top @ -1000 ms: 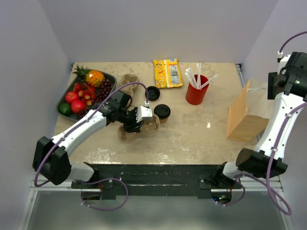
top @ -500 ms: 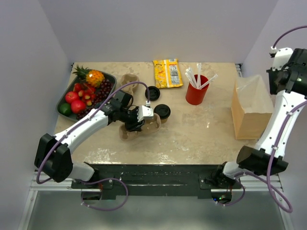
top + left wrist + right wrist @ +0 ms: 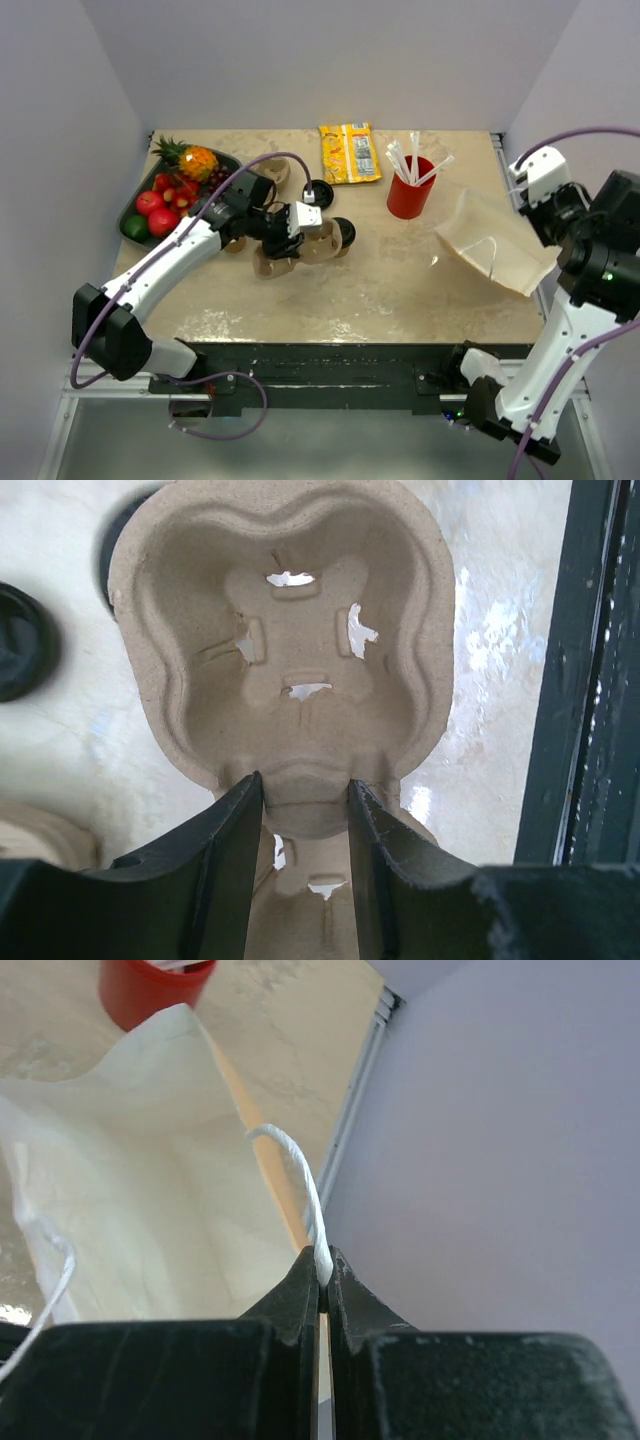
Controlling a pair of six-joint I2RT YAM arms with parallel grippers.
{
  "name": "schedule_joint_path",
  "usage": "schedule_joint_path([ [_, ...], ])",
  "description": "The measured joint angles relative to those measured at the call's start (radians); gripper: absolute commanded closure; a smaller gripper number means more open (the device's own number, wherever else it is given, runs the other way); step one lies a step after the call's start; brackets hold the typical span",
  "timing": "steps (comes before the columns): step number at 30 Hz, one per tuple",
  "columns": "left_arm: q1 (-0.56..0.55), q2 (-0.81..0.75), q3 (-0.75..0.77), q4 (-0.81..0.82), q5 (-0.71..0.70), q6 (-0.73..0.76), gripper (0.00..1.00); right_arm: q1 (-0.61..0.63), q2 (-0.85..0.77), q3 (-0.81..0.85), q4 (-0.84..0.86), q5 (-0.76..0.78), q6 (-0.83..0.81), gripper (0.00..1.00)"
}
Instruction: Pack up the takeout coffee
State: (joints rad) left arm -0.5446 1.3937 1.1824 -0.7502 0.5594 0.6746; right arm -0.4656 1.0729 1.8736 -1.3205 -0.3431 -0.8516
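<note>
The left gripper (image 3: 305, 785) is clamped across the narrow waist of a moulded pulp cup carrier (image 3: 290, 670), 1 finger on each side of the neck, with an empty well straight ahead of the fingertips and a 2nd well under the jaws. The takeout coffee (image 3: 340, 232) stands upright on the table (image 3: 400, 290) just past the carrier's far rim, ahead of this gripper and a little to its left, lid on, not in any well and untouched by either arm. A loose black lid (image 3: 318, 192) lies further off to the gripper's left. The right gripper (image 3: 320, 1260) is pinched fully shut on the white string handle (image 3: 300, 1175) of a paper bag (image 3: 495, 245), which hangs from the jaws tipped over, its pale inside and open mouth turned toward the middle of the table. A red cup (image 3: 407, 195) of straws sits just beyond that mouth. By my reading this is the staging step: the carrier is being lifted off the table and the bag is being presented, while the coffee itself is not yet packed. The next move probably calls for the left arm to keep hold of the carrier and lift it higher, toward the bag. Once its jaws are free, it would take the cup around the paper wall below the lid, keep it upright and seat it in the well. The right arm would need to hold the bag's mouth steady and wide enough to receive the load.
</note>
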Motion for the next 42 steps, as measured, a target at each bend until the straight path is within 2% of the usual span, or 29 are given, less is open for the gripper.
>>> schedule_joint_path([
  [4,0.000,0.000,0.129,-0.026,0.017,-0.020,0.89,0.000,-0.103,-0.138,-0.034,-0.127,-0.079,1.00],
  [8,0.000,-0.001,0.264,-0.025,0.041,-0.060,0.89,0.000,-0.110,-0.193,-0.034,-0.209,-0.066,1.00],
  [12,0.000,-0.001,0.359,-0.015,0.057,-0.104,0.90,0.000,-0.051,-0.185,0.060,-0.270,0.008,1.00],
  [20,0.000,0.028,0.523,0.000,0.059,-0.149,0.90,0.001,0.106,-0.054,0.249,-0.361,0.122,1.00],
  [25,-0.002,0.032,0.543,0.024,0.070,-0.186,0.90,0.008,0.063,-0.076,0.229,-0.400,0.123,1.00],
  [34,-0.063,0.033,0.536,0.077,0.077,-0.243,0.91,0.014,-0.115,-0.269,0.082,-0.439,0.006,1.00],
  [42,-0.155,0.032,0.464,0.157,0.066,-0.301,0.92,0.040,-0.111,-0.478,-0.013,-0.454,-0.103,1.00],
])
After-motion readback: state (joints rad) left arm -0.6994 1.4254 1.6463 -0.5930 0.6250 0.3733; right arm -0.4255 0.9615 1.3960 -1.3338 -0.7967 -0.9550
